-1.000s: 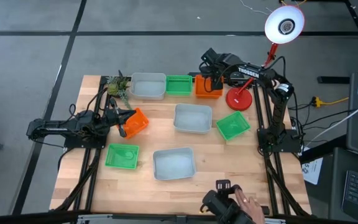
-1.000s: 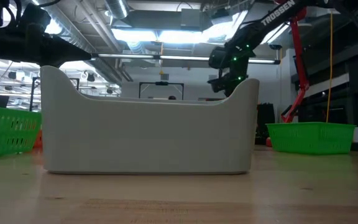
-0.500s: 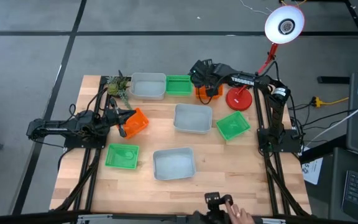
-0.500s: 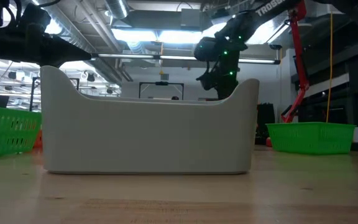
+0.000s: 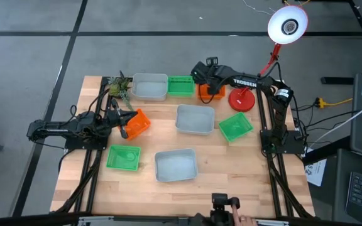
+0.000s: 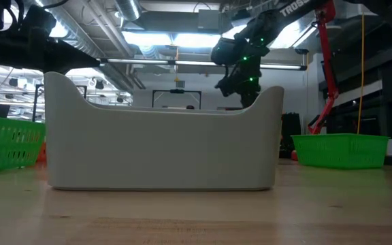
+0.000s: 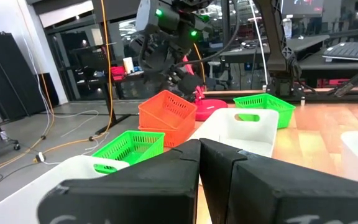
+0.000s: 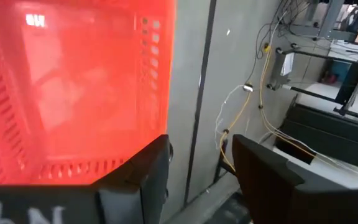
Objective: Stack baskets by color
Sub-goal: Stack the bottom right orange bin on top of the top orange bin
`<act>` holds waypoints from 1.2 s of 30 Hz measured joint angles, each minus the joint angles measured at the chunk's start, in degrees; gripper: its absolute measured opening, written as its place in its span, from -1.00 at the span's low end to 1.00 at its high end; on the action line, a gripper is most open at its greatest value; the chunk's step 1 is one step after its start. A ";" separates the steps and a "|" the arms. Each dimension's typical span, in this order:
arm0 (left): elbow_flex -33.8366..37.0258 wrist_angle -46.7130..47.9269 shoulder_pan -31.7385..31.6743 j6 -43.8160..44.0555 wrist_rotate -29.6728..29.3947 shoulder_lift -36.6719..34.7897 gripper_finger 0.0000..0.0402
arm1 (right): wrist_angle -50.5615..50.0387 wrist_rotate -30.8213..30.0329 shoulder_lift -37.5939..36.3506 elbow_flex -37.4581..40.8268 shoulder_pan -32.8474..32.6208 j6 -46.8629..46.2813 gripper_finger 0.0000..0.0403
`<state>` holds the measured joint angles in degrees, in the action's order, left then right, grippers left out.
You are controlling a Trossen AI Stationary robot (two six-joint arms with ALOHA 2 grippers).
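Eight baskets lie apart on the wooden table: grey ones [image 5: 149, 86], [image 5: 195, 119], [image 5: 176, 165], green ones [image 5: 181, 85], [image 5: 235, 127], [image 5: 123, 157], and orange ones [image 5: 141, 123], [image 5: 211, 92]. My right gripper [image 5: 201, 74] hangs open over the far orange basket [image 7: 166, 112], clear of it in the left wrist view; that basket's inside [image 8: 73, 87] fills the left half of the right wrist view. My left gripper [image 5: 126, 123] is shut at the left side, beside the near orange basket. My left gripper lies level with its shut fingers [image 5: 128, 125] at the left edge of the near orange basket. I cannot tell whether they touch it; in the left wrist view the fingers hide that basket.
A red lamp base [image 5: 242, 100] with its stalk stands right of the far orange basket. A small plant [image 5: 119, 86] sits at the far left corner. In the low view a grey basket [image 6: 162, 143] stands in front of most of the table.
My right gripper has swung along the far edge toward the table's left and turned, ending over the far orange basket's left part; for the last half second it has moved only a little. A person's hand at the near edge has drawn back.
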<state>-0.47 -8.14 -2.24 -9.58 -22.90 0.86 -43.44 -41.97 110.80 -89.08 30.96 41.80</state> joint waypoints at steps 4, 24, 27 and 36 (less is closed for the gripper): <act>0.00 -0.02 0.00 0.04 0.00 0.00 -1.00 | 6.00 0.51 0.00 0.04 1.88 0.61 -0.18; 0.00 -0.02 0.00 0.17 0.02 0.00 -1.00 | 33.62 -0.41 -0.02 13.78 4.13 5.68 -0.70; 0.00 -0.02 0.02 0.17 0.02 0.00 -1.00 | 39.17 -0.22 -0.02 16.72 4.13 8.00 -0.78; 0.00 -0.04 0.01 0.15 0.00 0.00 -1.00 | 37.07 5.03 0.07 17.38 5.70 5.41 -0.92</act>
<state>-0.47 -8.19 -2.23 -9.43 -22.90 0.86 -6.37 -36.94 110.87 -71.70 36.66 47.21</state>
